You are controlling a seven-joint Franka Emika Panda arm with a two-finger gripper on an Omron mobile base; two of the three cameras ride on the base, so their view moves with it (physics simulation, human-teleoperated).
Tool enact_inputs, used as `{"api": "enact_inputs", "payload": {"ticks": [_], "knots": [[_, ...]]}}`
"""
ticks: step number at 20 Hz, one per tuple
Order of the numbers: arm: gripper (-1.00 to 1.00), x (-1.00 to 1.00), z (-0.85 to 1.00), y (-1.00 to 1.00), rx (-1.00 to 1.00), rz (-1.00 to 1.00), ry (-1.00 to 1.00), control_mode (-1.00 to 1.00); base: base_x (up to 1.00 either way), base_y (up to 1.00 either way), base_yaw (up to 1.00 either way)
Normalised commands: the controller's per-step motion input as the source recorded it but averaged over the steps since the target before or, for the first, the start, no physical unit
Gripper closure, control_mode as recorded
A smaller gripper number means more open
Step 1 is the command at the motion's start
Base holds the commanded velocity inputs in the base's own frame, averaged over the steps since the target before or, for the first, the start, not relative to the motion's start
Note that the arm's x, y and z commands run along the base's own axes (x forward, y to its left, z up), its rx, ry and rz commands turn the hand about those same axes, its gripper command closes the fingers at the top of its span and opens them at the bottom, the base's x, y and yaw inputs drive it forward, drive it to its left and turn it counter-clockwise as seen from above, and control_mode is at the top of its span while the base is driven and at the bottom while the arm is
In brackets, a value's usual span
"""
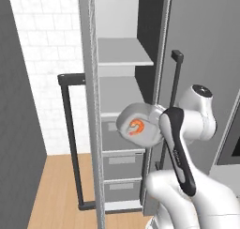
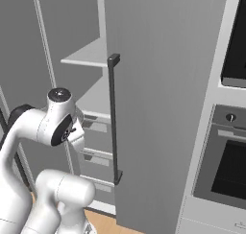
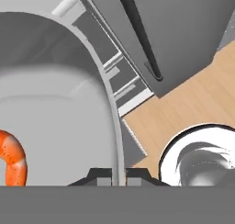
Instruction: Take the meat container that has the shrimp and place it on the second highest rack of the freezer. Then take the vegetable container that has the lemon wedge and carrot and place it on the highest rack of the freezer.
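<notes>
Left base view: the freezer (image 1: 126, 64) stands open w/ its door (image 1: 89, 106) swung out toward the camera, edge-on. Inside, two flat grey shelves (image 1: 123, 54) are in sight, one above the other, and below them three drawers (image 1: 123, 164) stacked. The white arm holds the meat container (image 1: 138, 125), a pale round-cornered tray tilted so its inside faces the camera, in front of the top drawer, just under the lower shelf. One shrimp (image 1: 136, 126) sits in it, curled, orange. Two long dark bar handles (image 1: 70, 143) show: one on the open door at left, one on the closed grey panel at right.

Right base view: same cabinet from the other side. The tray and shrimp are hidden behind the arm's elbow here. This view adds the black-fronted wall oven (image 2: 226, 170) at right, plus one bar handle on the closed panel, two shelves and drawer fronts behind the arm.

Hand view: close on the grip. The gripper (image 3: 118, 175) is clamped on the tray's rim, w/ the two fingertips (image 3: 103, 175) pressed either side of the thin wall. The shrimp (image 3: 13, 159) lies at the lower left, inside the tray. Past the rim: drawer fronts, a handle end and the wood floor (image 3: 193, 99).
</notes>
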Motion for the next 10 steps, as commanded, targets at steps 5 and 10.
{"api": "enact_inputs", "payload": {"ticks": [5, 10], "knots": [[1.00, 0.50, 0.00, 0.19, 0.01, -0.53, 0.00, -1.00, 0.00, 0.00, 0.00], [1.00, 0.66, 0.00, -0.09, 0.04, -0.33, 0.06, -1.00, 0.00, 0.00, 0.00]]}}
